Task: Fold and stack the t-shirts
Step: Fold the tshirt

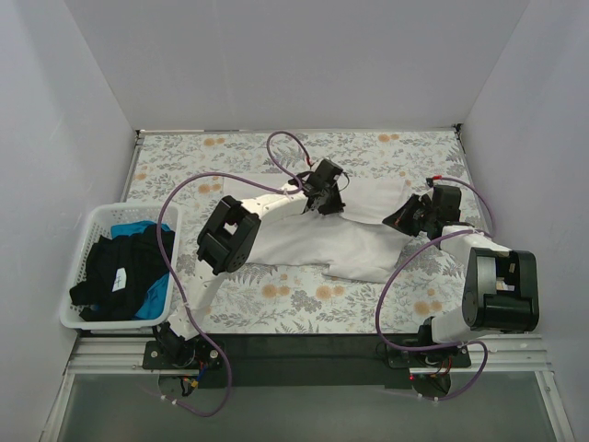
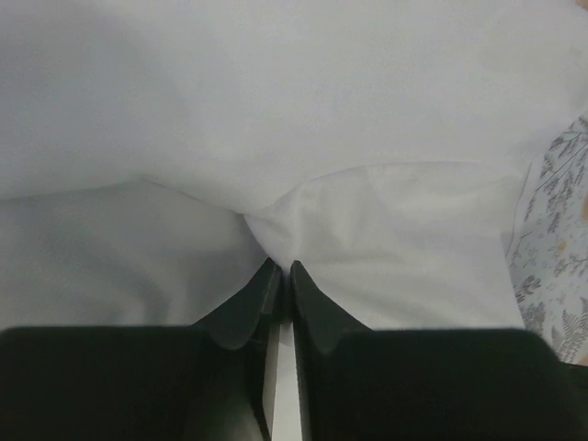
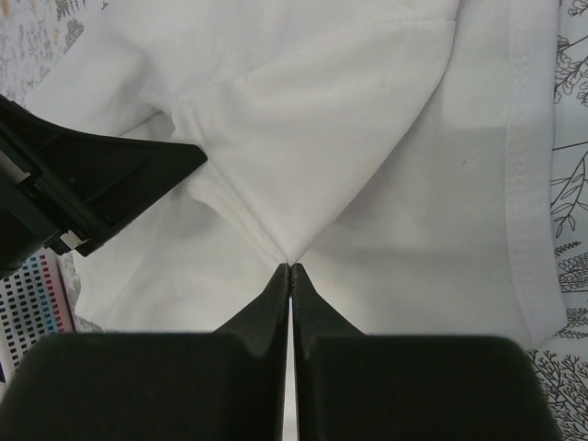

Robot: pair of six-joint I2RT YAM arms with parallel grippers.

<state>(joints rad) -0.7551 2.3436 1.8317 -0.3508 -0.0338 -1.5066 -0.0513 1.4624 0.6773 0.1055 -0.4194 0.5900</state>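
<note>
A white t-shirt (image 1: 322,244) lies crumpled across the middle of the floral tablecloth (image 1: 276,295). My left gripper (image 1: 311,204) is at its middle, and in the left wrist view the gripper (image 2: 285,266) is shut on a raised fold of the white cloth (image 2: 303,110). My right gripper (image 1: 399,219) is at the shirt's right end; in the right wrist view the gripper (image 3: 290,267) pinches a peak of the white t-shirt (image 3: 349,138) near its hem (image 3: 524,184). A black t-shirt (image 1: 120,267) and a bright blue one (image 1: 153,296) sit bundled in the basket.
The white slotted basket (image 1: 85,241) stands at the table's left edge. White walls close in the table on three sides. The left arm's black gripper body (image 3: 83,184) shows close by in the right wrist view. Purple cables (image 1: 285,147) loop over both arms.
</note>
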